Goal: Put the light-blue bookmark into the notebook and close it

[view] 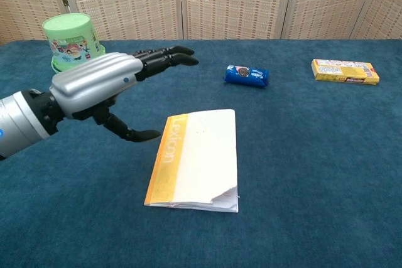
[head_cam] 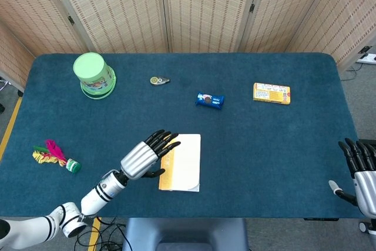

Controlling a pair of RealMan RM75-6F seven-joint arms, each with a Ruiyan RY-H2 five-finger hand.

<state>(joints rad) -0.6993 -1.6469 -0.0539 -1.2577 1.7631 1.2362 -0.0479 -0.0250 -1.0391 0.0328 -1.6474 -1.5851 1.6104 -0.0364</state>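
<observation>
1. Lying shut on the blue table [head_cam: 264, 145], the notebook [head_cam: 181, 171] shows you its white cover and a yellow spine strip along the left edge; the chest view reads printed lettering on that strip and a bent corner at the near right.
2. Your left hand [head_cam: 143, 157] hovers at the notebook's left edge with its dark fingers [view: 164, 58] stretched out flat and apart, thumb hanging below, holding nothing; in the chest view it sits above the table, not pressed on the cover, though whether any fingertip brushes the spine you cannot tell from either camera.
3. Your light-blue bookmark does not show in either view now that the cover is down.
4. Your right hand [head_cam: 364, 174] waits at the table's near right corner, well apart from the notebook, fingers upright and spread, with nothing in it; only the head view catches it.
5. Standing upside down at the far left, a green cup [head_cam: 93, 74] keeps well apart from the notebook.
6. Beyond the notebook lie a small tape dispenser [head_cam: 158, 80], a blue snack packet [head_cam: 210, 100] and, further right, a yellow box [head_cam: 271, 93], each apart from the others.
7. Resting near the table's left edge, a feathered shuttlecock [head_cam: 54, 156] in pink, yellow and green lies on its side, seen only from the head camera.
</observation>
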